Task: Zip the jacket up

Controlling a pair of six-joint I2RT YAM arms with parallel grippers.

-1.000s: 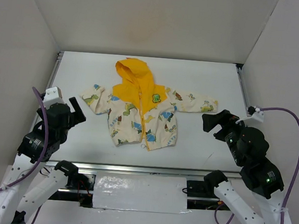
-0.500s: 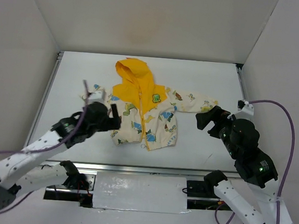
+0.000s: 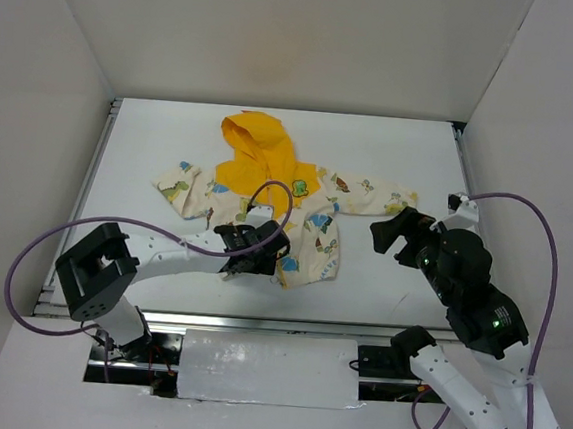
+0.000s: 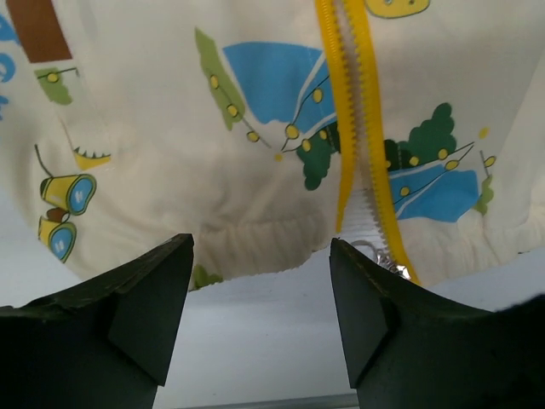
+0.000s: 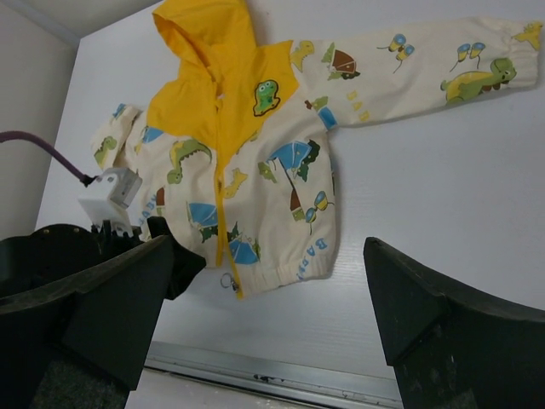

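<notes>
Lying flat at the centre of the white table (image 3: 412,155), the jacket (image 3: 310,232) points its yellow hood (image 3: 253,136) toward the top of the frame, sleeves spread to either side. The left gripper (image 3: 260,253) sits low at the hem, just left of the yellow zip (image 4: 358,128); its fingers (image 4: 145,307) are spread, with nothing between them. A metal pull (image 4: 379,256) rests at the zip's lower end. The right gripper (image 3: 393,234), at centre right, stands wide apart, clear of the cloth

White table (image 3: 392,154), plain white walls (image 3: 282,33) on three sides, even light.
</notes>
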